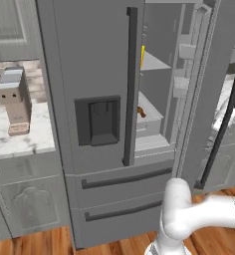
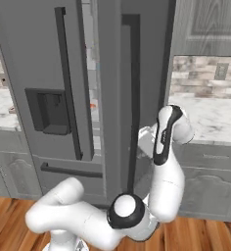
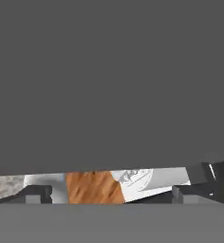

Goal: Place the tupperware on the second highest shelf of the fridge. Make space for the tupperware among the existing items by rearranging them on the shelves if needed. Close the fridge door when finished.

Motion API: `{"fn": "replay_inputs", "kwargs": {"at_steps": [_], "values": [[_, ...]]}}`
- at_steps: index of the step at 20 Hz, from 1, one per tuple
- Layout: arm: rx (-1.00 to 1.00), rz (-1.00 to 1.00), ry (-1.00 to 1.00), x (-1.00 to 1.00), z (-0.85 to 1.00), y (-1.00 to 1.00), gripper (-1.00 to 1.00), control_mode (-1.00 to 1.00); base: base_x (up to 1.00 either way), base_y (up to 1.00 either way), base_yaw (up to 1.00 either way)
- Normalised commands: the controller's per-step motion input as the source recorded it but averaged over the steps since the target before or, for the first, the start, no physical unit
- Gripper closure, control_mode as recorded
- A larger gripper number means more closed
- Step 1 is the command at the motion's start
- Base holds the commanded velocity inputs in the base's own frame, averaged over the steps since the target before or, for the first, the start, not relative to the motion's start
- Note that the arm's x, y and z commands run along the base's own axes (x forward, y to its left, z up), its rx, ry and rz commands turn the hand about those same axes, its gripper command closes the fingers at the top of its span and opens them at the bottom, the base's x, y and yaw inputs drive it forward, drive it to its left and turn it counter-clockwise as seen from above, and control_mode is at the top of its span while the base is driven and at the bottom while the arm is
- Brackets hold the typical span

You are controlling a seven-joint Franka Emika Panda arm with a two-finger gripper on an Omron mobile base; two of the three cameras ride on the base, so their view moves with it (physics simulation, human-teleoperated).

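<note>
A tall grey French-door fridge (image 1: 104, 124) stands between marble counters in a rendered kitchen. Its left door, closed, carries a dark dispenser recess (image 1: 97, 121) and a dark vertical bar handle (image 1: 131, 84). Two drawers (image 1: 124, 194) with dark bar pulls sit below.

The right fridge door (image 1: 209, 94) is swung partly open, its plain outer face turned toward the right base camera, where its own dark handle (image 2: 133, 98) runs down the panel. Through the gap, in the left base view, pale grey shelves (image 1: 154, 62) cross the grey interior. A small yellow cup (image 1: 142, 56) shows as a sliver on an upper shelf, just behind the left door's edge. On a lower shelf sits a small orange-brown item, partly hidden by the same door edge.

The white robot arm (image 2: 164, 162) bends up from the base beside the open door, its upper end close against the door's outer face. In the hand view a flat dark grey surface lies very near the camera, with the dark fingertips (image 3: 38, 193) low in the frame, set apart. Nothing is visible between them, though whether the gripper (image 3: 109, 197) is fully wide cannot be told.

On the left counter (image 1: 20, 139) stands a small boxy tan and grey appliance (image 1: 15, 99).
</note>
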Motion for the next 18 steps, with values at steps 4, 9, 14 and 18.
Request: {"fn": "replay_inputs", "kwargs": {"at_steps": [4, 9, 14, 18], "values": [[-0.09, -0.07, -0.51, 0.14, 0.06, 0.87, -1.0, -1.0, 0.0, 0.0, 0.0], [-0.05, -0.56, -0.31, 0.55, 0.0, 0.41, -1.0, -1.0, 0.0, 0.0, 0.0], [0.02, -0.49, -0.33, 0.86, 0.06, 0.41, -1.0, -1.0, 0.0, 0.0, 0.0], [0.15, -0.23, -0.24, 1.0, 0.01, 0.42, -1.0, -1.0, 0.0, 0.0, 0.0]]}}
